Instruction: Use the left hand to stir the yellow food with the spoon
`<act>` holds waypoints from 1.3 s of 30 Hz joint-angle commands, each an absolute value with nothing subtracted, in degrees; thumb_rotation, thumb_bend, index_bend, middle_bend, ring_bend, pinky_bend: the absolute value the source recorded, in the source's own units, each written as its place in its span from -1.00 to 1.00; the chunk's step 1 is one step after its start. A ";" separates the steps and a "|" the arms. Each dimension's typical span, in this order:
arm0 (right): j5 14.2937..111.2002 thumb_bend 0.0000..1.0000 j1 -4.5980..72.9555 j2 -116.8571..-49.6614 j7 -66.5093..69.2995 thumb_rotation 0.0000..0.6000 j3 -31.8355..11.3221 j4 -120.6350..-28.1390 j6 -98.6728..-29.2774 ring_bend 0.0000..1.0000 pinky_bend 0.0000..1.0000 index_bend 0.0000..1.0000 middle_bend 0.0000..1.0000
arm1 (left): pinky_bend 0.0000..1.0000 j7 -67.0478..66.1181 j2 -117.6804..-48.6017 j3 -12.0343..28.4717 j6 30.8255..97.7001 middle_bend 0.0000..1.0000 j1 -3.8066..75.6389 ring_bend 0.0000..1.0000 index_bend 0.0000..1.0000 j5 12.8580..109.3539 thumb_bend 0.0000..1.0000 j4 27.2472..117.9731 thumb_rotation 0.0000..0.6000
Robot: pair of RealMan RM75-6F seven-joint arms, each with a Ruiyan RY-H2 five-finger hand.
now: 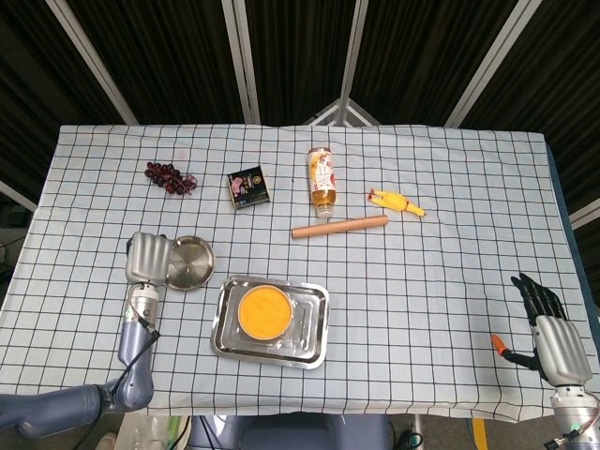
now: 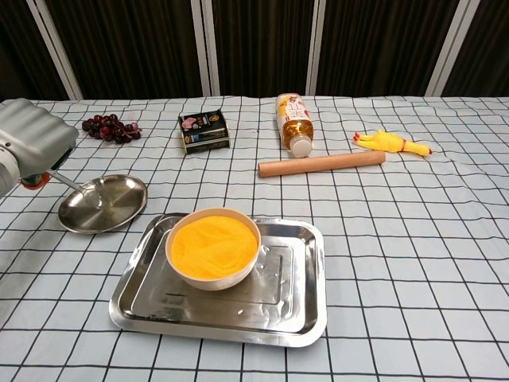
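Note:
The yellow food fills a white bowl (image 1: pixel 263 311) (image 2: pixel 211 247) standing in a steel tray (image 1: pixel 314 345) (image 2: pixel 306 314) at the front of the table. My left hand (image 1: pixel 148 258) (image 2: pixel 32 143) is to the left of the tray, well apart from the bowl, and grips the spoon (image 2: pixel 71 186). The thin handle slants down from the hand, and its tip reaches into a small round steel plate (image 1: pixel 192 264) (image 2: pixel 107 205). The spoon's bowl is hard to make out against the plate. My right hand (image 1: pixel 548 328) hovers over the table's front right corner, fingers spread, holding nothing.
Along the back lie grapes (image 1: pixel 170 176) (image 2: pixel 110 128), a small dark box (image 1: pixel 248 187) (image 2: pixel 203 130), a bottle on its side (image 1: pixel 322 180) (image 2: pixel 294 123), a wooden rolling pin (image 1: pixel 338 226) (image 2: pixel 320 164) and a yellow rubber chicken (image 1: pixel 397 202) (image 2: pixel 391 142).

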State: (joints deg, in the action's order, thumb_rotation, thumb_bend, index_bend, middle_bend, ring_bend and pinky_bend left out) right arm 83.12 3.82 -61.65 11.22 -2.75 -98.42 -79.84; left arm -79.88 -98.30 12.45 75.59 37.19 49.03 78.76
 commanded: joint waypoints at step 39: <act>83.93 -0.32 3.74 -62.32 7.02 1.00 -2.27 -97.70 -80.49 -1.00 -1.00 -1.00 -1.00 | -0.77 -36.78 -75.27 -7.57 96.44 -1.00 14.50 -0.99 -1.00 77.71 -0.98 94.89 1.00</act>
